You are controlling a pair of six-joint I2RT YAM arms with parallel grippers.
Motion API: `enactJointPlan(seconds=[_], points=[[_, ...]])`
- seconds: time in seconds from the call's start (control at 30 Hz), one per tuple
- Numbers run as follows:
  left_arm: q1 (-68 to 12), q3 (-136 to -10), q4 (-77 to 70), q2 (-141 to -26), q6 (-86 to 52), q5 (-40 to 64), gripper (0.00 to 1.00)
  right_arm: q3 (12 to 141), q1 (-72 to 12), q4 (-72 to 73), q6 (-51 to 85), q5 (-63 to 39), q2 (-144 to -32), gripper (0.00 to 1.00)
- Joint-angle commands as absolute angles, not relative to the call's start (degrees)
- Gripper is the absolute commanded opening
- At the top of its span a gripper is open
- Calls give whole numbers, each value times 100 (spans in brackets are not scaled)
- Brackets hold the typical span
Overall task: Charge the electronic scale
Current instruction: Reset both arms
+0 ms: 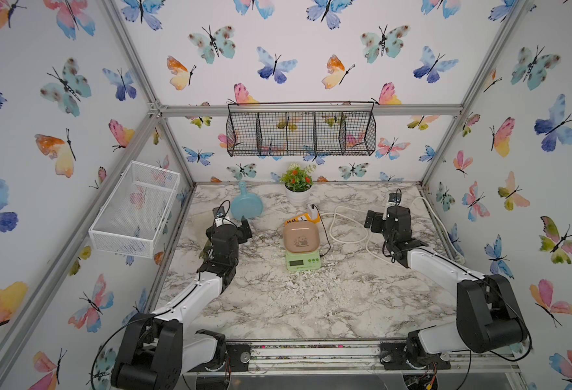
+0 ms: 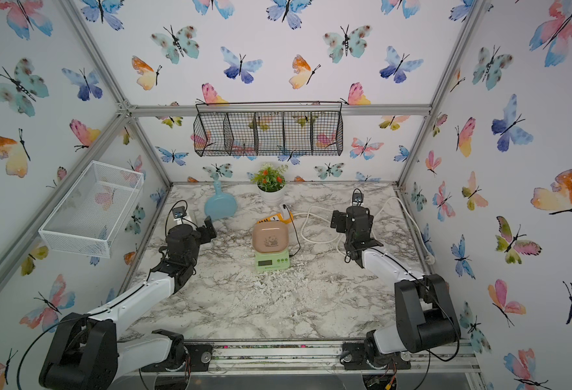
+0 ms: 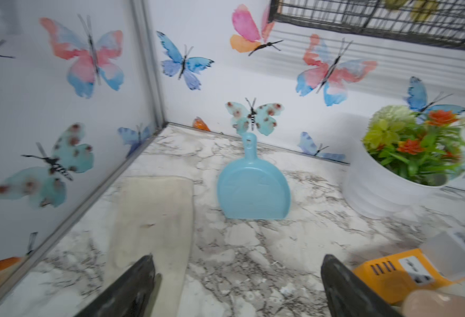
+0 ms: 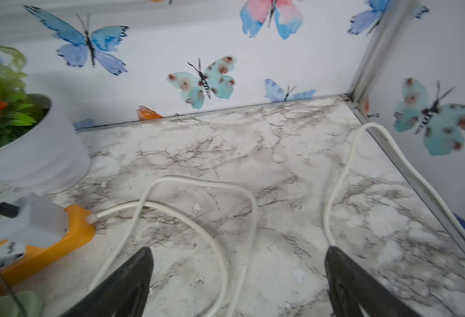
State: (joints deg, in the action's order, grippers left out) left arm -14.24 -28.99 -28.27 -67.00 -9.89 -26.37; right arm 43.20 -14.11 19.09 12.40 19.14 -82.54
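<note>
Left wrist view shows the left gripper [image 3: 237, 263] spread and empty, the right gripper [image 4: 238, 255] likewise, the electronic scale [image 1: 301, 248] sitting between them; its black cable [image 1: 327, 236] seems plugged in, so lift clear without snagging it.

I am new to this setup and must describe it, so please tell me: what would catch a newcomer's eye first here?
The butterfly wallpaper on every wall comes first. Next is the scale with its panda tray at the table's middle, with the orange power strip right behind it. The left gripper and right gripper, both open and empty, stand to either side of it.
</note>
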Motion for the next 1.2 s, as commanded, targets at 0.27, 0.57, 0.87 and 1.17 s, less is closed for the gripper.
enactJointPlan(seconds=[0.27, 0.57, 0.87, 1.17], points=[[-996, -1369, -5192, -6747, -176, -3533, 98, 2582, -1108, 4173, 668, 3168, -7939, 99], [-549, -1010, -5944, -7066, -416, -2291, 98, 1848, -699, 5665, 443, 1979, -8379, 99], [-540, -741, -7246, -8101, -208, -1771, 98, 1368, -653, 7199, 51, 993, -9123, 99], [-538, -861, -7303, -8349, -176, -1890, 98, 1428, -650, 6969, 13, 924, -9053, 98]])
